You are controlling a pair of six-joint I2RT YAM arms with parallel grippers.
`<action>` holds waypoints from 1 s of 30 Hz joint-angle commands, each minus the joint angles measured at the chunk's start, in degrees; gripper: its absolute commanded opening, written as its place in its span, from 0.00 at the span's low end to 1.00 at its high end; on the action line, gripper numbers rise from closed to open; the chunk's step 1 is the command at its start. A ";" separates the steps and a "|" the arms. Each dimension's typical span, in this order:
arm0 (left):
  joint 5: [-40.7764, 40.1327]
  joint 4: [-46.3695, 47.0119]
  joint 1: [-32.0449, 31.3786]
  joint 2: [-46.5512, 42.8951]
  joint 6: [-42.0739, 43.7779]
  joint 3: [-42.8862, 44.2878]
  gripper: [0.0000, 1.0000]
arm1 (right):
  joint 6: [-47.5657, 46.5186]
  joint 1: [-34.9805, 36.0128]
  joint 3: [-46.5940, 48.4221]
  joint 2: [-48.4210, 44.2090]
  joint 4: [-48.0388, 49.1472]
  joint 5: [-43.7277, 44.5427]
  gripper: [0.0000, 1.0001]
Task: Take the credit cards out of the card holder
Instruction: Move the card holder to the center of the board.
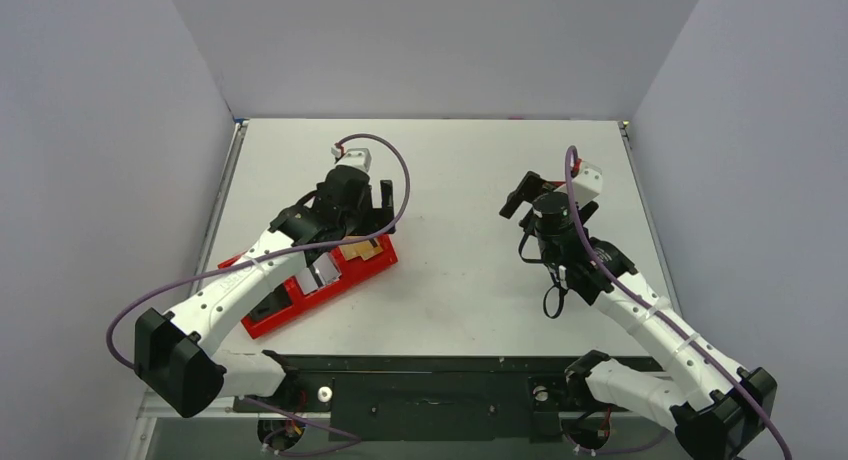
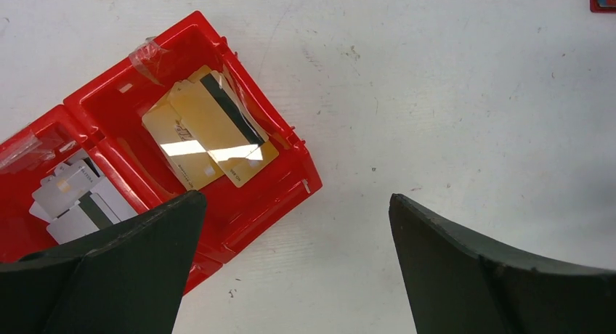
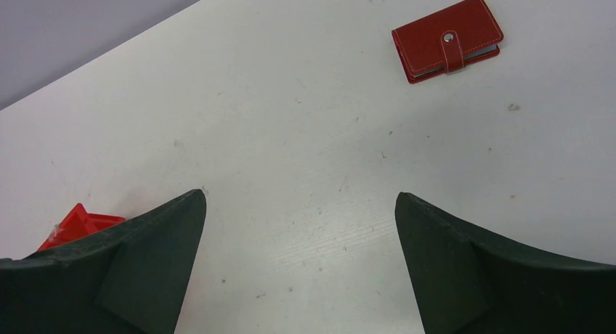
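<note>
Across the white table [image 1: 470,170], with the red compartment tray [image 2: 272,203] taken as the landmark, the left arm [image 1: 250,270] reached over the tray's length, while the right arm [image 1: 640,310] stood well apart from the tray on the table's opposite side. The tray lay flat and askew on the table, with scraps of clear tape on its rim. The left gripper [image 2: 296,196] hung above the tray's end corner, its jaws spread wide and holding nothing. The right gripper [image 3: 299,194] was over bare table well away from the tray, its jaws likewise wide apart and empty. The card holder [image 3: 447,38] lay flat on the table, well apart from the tray. It was folded closed, with the strap tab fastened by a silver stud and a pale edge showing along one side. Whether it contained anything could not be told. The tan-gold credit cards [image 2: 211,131] lay in a loose pile in the tray's end compartment, the uppermost showing its dark stripe. The silver-grey credit cards [image 2: 76,200] lay in the adjoining compartment of the tray.
</note>
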 commanded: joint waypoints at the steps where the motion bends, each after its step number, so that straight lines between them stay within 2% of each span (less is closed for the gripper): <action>1: 0.91 -0.95 0.25 0.41 1.95 3.95 0.98 | -0.53 0.04 2.76 0.99 0.09 1.20 0.99; 10: 1.67 -1.93 0.59 -0.77 2.75 4.12 0.98 | -0.18 -0.27 4.69 3.29 -1.99 2.38 0.99; 16: 2.72 -2.35 1.11 -1.58 3.19 3.73 0.98 | 1.06 -2.65 8.32 7.94 -4.33 2.04 0.99; 24: 3.40 -3.92 2.22 -2.15 3.43 4.02 0.98 | 0.39 -11.04 15.74 19.03 -4.40 -1.06 0.98; 30: 4.78 -3.41 2.89 -2.25 3.61 3.38 0.98 | -0.76 -17.97 22.64 31.94 -4.22 -5.12 0.95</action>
